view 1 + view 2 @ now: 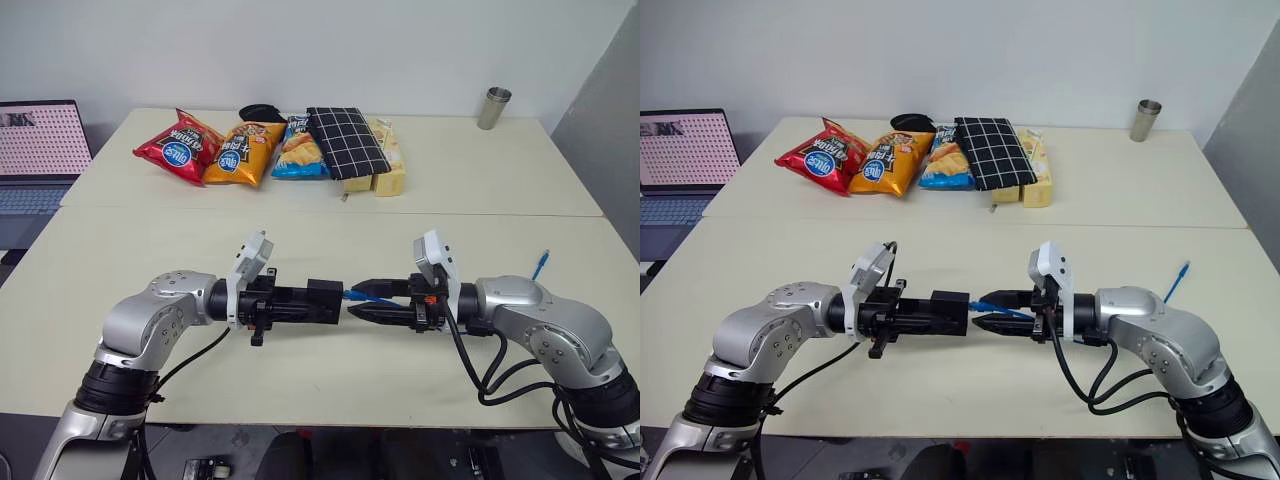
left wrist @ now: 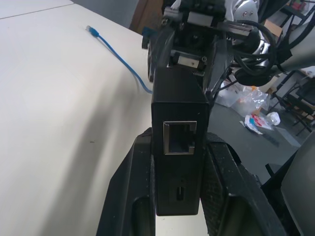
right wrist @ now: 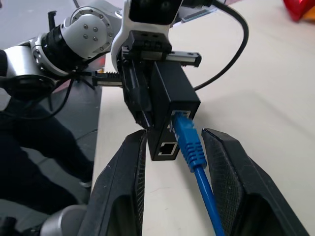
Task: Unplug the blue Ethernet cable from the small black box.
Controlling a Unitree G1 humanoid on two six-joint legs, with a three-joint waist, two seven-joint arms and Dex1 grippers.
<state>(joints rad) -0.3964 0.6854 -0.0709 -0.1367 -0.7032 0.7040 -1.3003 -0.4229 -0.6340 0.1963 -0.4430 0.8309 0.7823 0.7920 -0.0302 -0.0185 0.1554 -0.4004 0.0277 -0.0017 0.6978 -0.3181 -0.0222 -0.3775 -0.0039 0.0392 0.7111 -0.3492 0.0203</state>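
My left gripper (image 1: 308,302) is shut on the small black box (image 1: 324,299) and holds it level above the table, its fingers (image 2: 221,182) pressing the box's (image 2: 178,118) two sides. The blue Ethernet cable (image 3: 198,164) sits with its plug in a port of the box (image 3: 174,91). A second port below it is empty. My right gripper (image 3: 176,135) faces the box, open, one finger on each side of the plug without touching it. The cable runs back under my right arm, and its free end (image 1: 541,263) lies on the table at the right.
At the back of the table lie a red snack bag (image 1: 179,147), an orange one (image 1: 243,152), a blue one (image 1: 298,148), a black white-checked pouch (image 1: 345,142) and a yellow box (image 1: 390,172). A metal cup (image 1: 493,107) stands far right. A laptop (image 1: 35,150) is at the left.
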